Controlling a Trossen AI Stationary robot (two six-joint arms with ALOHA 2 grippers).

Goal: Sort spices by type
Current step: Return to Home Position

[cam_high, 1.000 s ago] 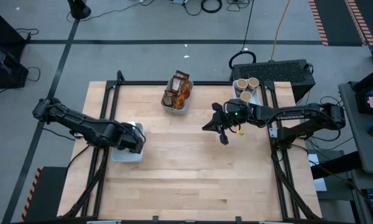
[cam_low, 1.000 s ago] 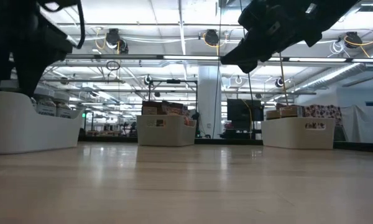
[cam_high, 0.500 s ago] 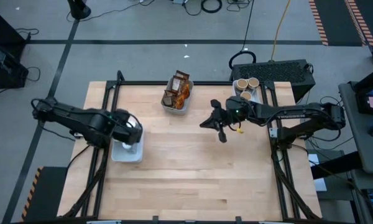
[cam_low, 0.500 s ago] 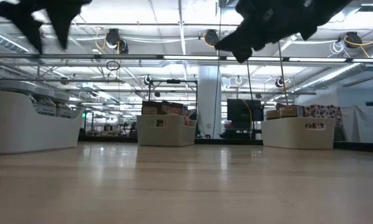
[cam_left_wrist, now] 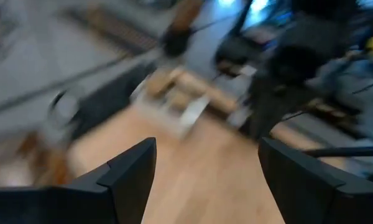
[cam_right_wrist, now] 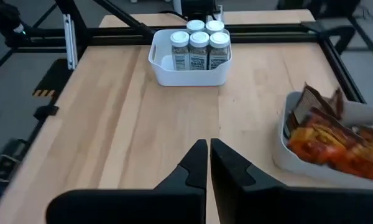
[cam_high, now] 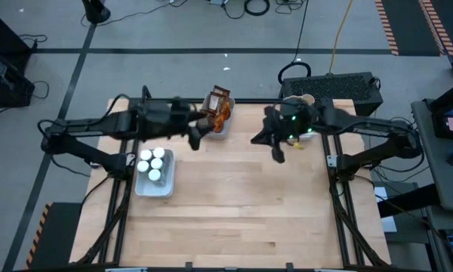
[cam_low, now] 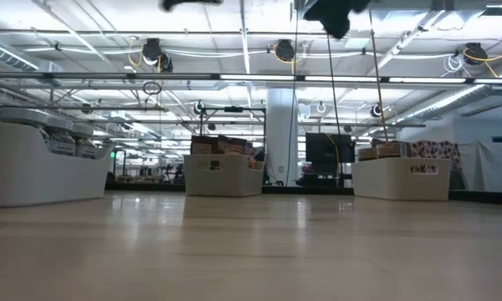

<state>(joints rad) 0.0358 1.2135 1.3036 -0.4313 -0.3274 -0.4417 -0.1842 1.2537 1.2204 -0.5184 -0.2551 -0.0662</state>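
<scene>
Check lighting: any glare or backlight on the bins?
Low view: bright ceiling lights sit behind the bins and leave a pale sheen on the table; right wrist view: jars evenly lit, labels show; high view: even light, no glare on the table.

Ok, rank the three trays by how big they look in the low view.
1. Jar tray: largest by far, though it sits nearest the camera, so that proves little.
2. Tub tray: slightly wider than the next.
3. Packet tray: nearly alike; too close to call firmly.
</scene>
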